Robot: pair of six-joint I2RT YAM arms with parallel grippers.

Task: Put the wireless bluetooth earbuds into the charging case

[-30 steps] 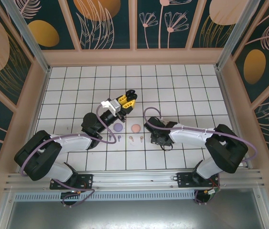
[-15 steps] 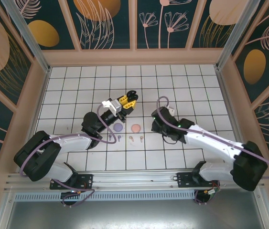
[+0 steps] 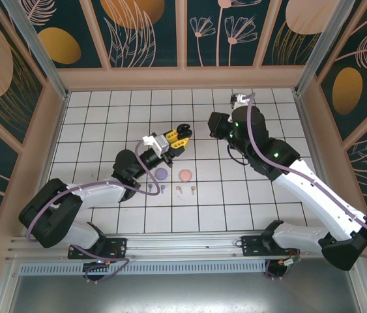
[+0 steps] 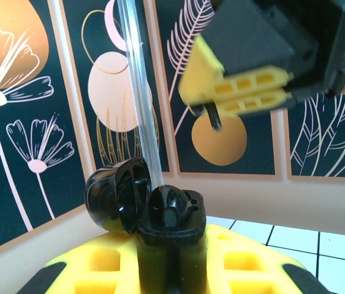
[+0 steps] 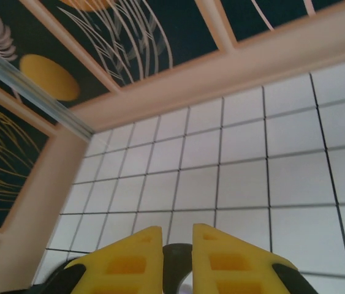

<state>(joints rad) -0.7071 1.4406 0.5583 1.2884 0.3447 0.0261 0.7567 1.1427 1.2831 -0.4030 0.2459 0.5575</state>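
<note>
While the left gripper (image 3: pixel 178 135) is clamping an open black case (image 4: pixel 140 197), the right gripper (image 4: pixel 206 101) near it is pinching a black earbud (image 4: pixel 213 118). Near that case, purple earbuds (image 3: pixel 163 188) and pink earbuds (image 3: pixel 178 190) are lying loose.

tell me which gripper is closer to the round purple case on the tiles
Left. The left gripper, shut on an open black case, is just beyond the round purple case; the right gripper is farther, back and right.
</note>
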